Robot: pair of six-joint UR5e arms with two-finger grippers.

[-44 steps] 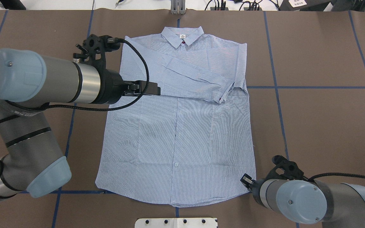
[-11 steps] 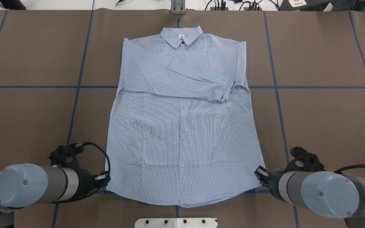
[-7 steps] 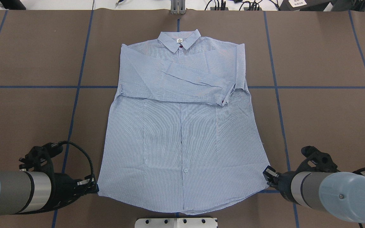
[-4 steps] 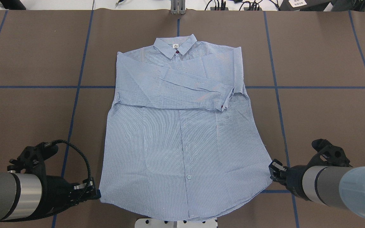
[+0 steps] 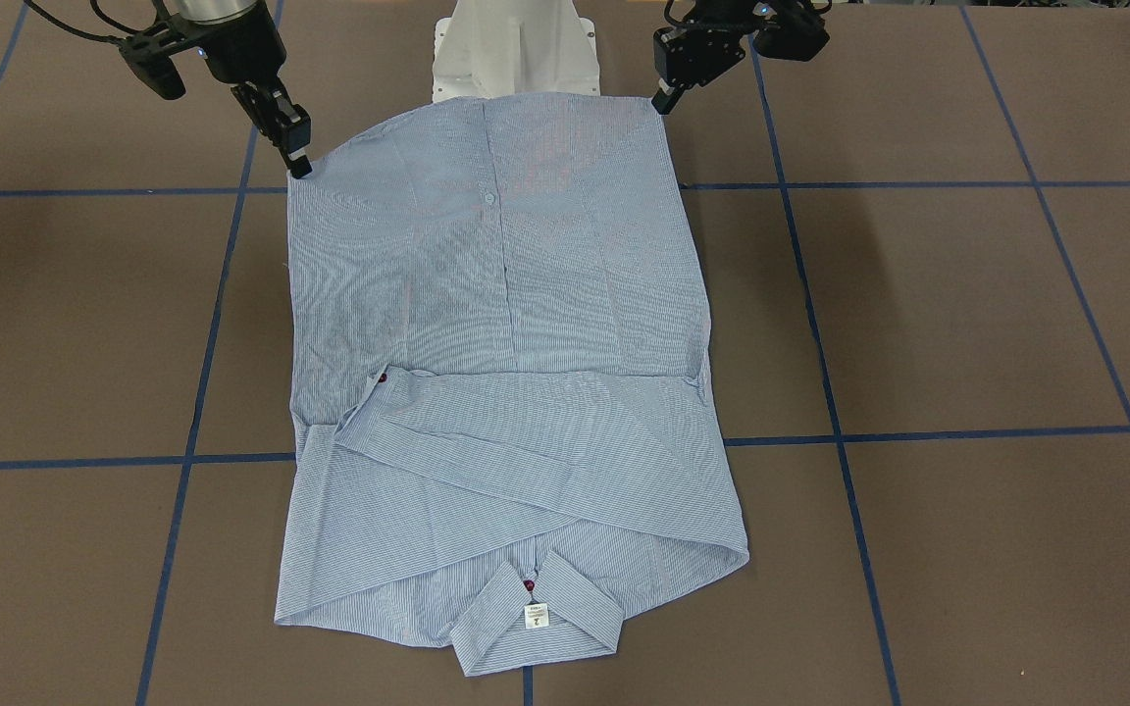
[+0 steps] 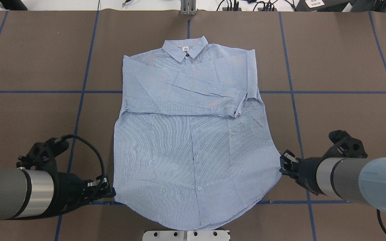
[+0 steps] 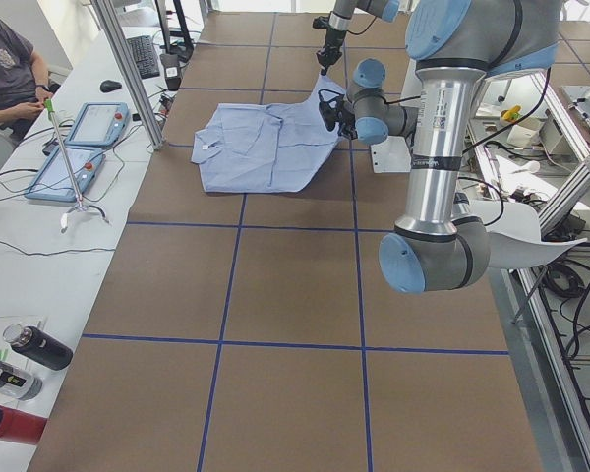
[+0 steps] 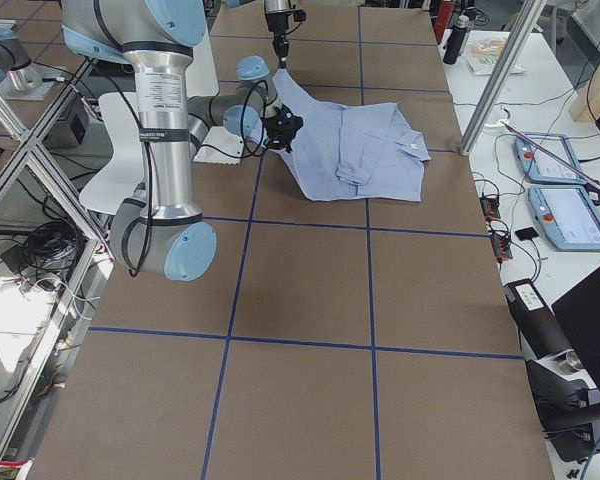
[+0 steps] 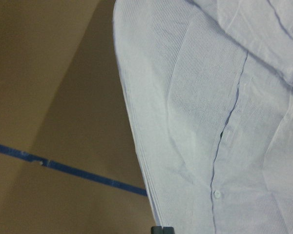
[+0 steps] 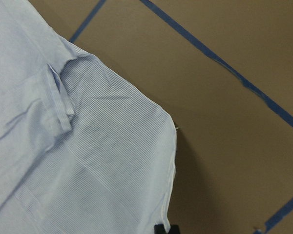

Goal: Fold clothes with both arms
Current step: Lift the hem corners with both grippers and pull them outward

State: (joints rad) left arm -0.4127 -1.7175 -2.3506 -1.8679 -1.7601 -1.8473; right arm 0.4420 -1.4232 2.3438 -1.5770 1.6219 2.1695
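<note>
**I hold both bottom corners**

From the front, my right pincer (image 5: 299, 165) and my left pincer (image 5: 662, 101) are each closed on a bottom corner of the shirt (image 5: 496, 294).

From above, the shirt lies in the middle of the table (image 6: 347, 60), with its collar (image 6: 185, 50) at the far end.

From the sides, the near hem is lifted off the table.

My wrist views show cloth right up to each pincer.

The table (image 6: 347, 60) is brown with blue lines (image 6: 330, 92) on it — the shirt (image 6: 193, 140) lies there, its collar end flat.
</note>
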